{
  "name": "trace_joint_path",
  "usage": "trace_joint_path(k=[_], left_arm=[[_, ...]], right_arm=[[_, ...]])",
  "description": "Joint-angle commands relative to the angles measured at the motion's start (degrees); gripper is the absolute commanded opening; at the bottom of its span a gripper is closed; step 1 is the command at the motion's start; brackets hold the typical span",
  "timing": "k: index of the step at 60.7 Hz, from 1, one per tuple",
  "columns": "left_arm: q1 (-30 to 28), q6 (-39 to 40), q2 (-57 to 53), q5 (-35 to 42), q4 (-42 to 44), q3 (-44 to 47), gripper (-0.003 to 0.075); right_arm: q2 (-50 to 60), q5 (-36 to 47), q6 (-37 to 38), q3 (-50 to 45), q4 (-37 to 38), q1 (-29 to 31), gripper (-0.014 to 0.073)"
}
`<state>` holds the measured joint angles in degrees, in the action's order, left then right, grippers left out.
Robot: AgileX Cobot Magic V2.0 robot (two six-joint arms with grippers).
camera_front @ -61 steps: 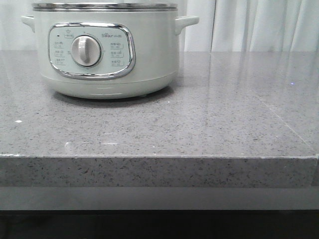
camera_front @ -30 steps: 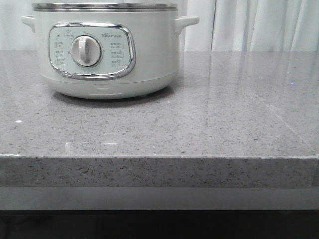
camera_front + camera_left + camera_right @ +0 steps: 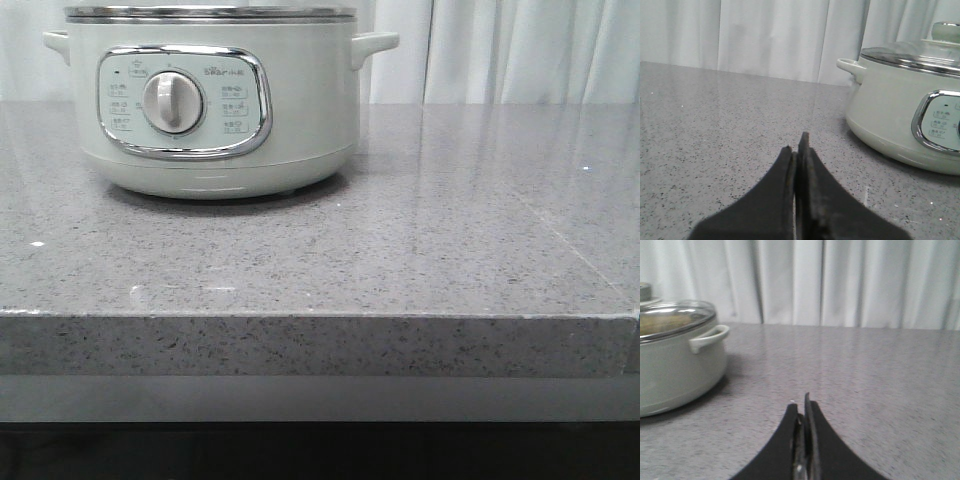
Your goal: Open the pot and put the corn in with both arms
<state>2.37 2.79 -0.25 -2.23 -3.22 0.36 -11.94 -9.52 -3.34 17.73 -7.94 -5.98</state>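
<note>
- The pot [image 3: 210, 100] sits on the grey stone counter [image 3: 400, 260], its dial panel facing the robot.
- Its glass lid [image 3: 920, 50] rests on the steel rim; the knob on top is the likely grasp point.
- The left gripper [image 3: 799, 145], beside the pot's handle, has its fingers pressed together, holding nothing.
- The right gripper [image 3: 804, 405], on the pot's other side, is likewise closed and empty.
- Something yellowish shows under the lid from the right wrist; whether it is the corn cannot be told.
</note>
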Motion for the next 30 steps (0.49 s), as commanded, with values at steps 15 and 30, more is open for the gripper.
trace_joint_path(k=[15,30], left_arm=[[0.5,0.1,-1.1,4.7,-0.1,0.3,-0.0020],[0.5,0.1,-1.0,4.7,-0.1,0.3,-0.0020]], right_arm=[[13.5,12.8,-0.1,-18.4,0.3,3.9,-0.0068],[13.9,9.8,-0.1,-19.3,0.3,3.8,-0.0068]])
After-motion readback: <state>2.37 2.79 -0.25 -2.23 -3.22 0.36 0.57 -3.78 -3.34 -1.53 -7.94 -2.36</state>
